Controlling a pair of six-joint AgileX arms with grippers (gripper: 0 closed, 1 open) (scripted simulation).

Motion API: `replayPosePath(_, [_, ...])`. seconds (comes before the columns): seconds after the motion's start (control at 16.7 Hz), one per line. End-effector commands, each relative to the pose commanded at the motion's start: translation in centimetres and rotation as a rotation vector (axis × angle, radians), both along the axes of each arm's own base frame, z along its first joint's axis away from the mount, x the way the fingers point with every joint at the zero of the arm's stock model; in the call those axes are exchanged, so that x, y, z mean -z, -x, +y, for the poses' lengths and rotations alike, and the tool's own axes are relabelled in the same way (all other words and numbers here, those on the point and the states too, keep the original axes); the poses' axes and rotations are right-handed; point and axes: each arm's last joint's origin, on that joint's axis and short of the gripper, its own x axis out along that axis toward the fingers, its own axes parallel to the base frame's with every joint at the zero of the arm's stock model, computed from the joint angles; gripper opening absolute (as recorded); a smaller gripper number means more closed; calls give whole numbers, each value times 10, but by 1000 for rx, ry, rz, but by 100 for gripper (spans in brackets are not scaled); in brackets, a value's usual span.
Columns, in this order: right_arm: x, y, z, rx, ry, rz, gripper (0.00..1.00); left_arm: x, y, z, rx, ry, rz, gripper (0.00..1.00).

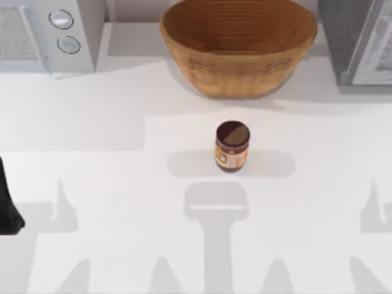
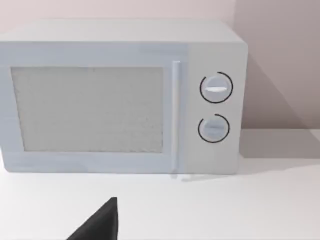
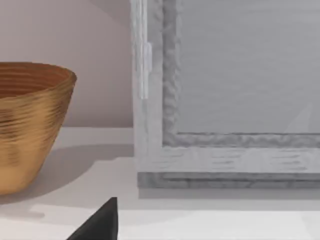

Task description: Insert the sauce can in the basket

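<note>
Basket point(image 1: 239, 55) rim cut at top edge; microwave point(image 1: 52, 33) cropped left; left arm point(image 1: 7, 208) mostly off-frame; can point(image 1: 232, 147) label unreadable.

1. A white table point(image 1: 110, 177) is taking up most of the room, its top lying bare and pale.
2. A light grey microwave point(image 2: 120, 97) is standing at the back of the table, toward its left side, its door shut and facing the front edge.
3. Two round dials point(image 2: 215, 88) are sitting one above the other, just beside the microwave's door.
4. A grey appliance point(image 1: 358, 40) is standing at the table's back right corner, well apart from the microwave.
</note>
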Motion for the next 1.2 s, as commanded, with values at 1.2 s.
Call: replayPosePath(1.2, [0,0,0,0,0,0,100,-35,-171,-72,899,-156,186,100])
